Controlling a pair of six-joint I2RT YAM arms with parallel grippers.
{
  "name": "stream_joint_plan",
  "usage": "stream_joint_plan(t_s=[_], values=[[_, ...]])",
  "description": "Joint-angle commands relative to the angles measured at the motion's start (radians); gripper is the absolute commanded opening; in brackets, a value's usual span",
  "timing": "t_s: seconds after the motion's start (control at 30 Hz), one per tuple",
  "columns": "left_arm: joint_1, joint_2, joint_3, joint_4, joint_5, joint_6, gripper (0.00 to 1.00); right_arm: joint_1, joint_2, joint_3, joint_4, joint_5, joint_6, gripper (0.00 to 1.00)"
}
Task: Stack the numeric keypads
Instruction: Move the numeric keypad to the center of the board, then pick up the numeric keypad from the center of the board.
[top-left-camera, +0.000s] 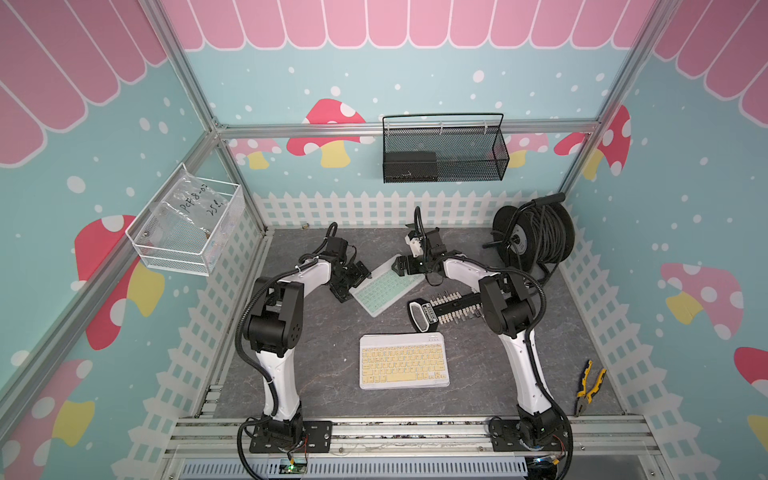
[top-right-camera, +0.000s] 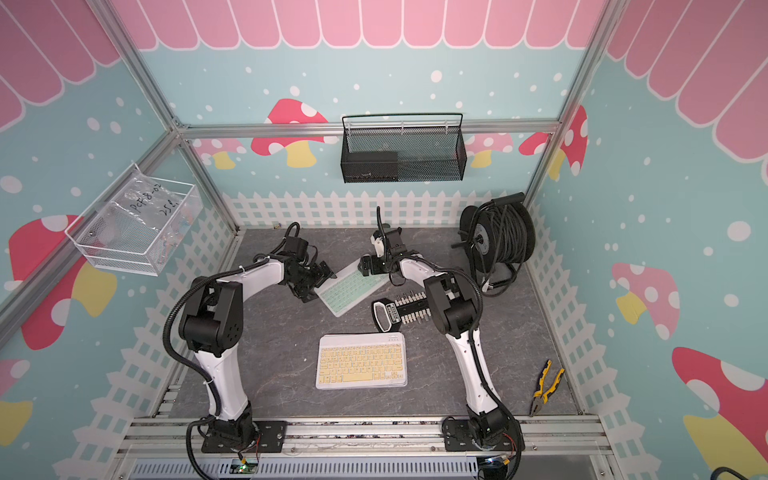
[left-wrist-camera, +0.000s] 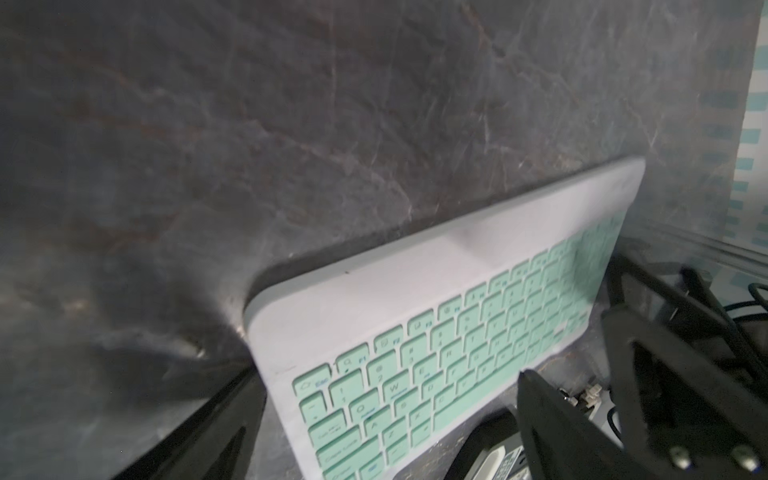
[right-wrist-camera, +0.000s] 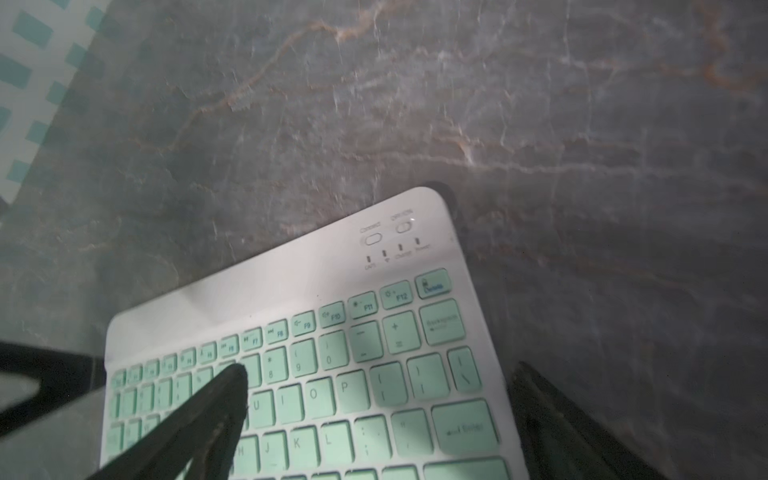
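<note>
**Mint keypad flanked at both short ends**

Nearest, the yellow keypad (top-left-camera: 404, 360) lies flat at front centre. Beyond it, the black peg holder (top-left-camera: 440, 311) sits partly across the return path. The mint keypad (top-left-camera: 384, 286) lies diagonally. The left gripper (top-left-camera: 353, 284) and right gripper (top-left-camera: 401, 266) flank its ends, both spread wide and holding nothing.

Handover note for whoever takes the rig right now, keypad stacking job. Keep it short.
Left gripper: open, at the near-left end of the mint keypad.
Right gripper: open, over its far end. Neither grips it.
The mint keypad lies angled on the table, far centre. The yellow keypad lies flat at near centre, apart from it.
Done: these two are not stacked.
Left: lift mint onto yellow.
</note>
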Motion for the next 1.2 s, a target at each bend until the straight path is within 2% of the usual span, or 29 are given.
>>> stream_joint_plan(t_s=[0.0,0.1,0.2,0.43,0.6,0.77,1.17], values=[[-0.009,0.097,0.079,-0.020,-0.003,0.055,0.97,0.073,-0.088,-0.180,0.005,-0.056,0.073,1.00],[-0.011,0.113,0.121,-0.046,-0.002,0.081,0.97,0.084,-0.181,-0.309,0.077,-0.006,0.112,1.00],[-0.009,0.098,0.110,-0.047,-0.009,0.087,0.97,0.083,-0.209,-0.325,0.076,0.056,0.113,1.00],[-0.009,-0.013,0.038,-0.044,-0.075,0.105,0.97,0.077,-0.172,-0.161,-0.056,0.185,0.146,1.00],[-0.012,-0.081,-0.025,-0.059,-0.085,0.122,0.98,0.076,-0.119,-0.052,-0.172,0.224,0.144,1.00],[-0.030,-0.061,-0.070,-0.056,-0.093,0.122,0.98,0.075,-0.060,0.012,-0.242,0.225,0.127,1.00],[-0.071,-0.003,-0.039,-0.045,-0.083,0.125,0.98,0.094,0.010,0.046,-0.353,0.224,0.132,1.00]])
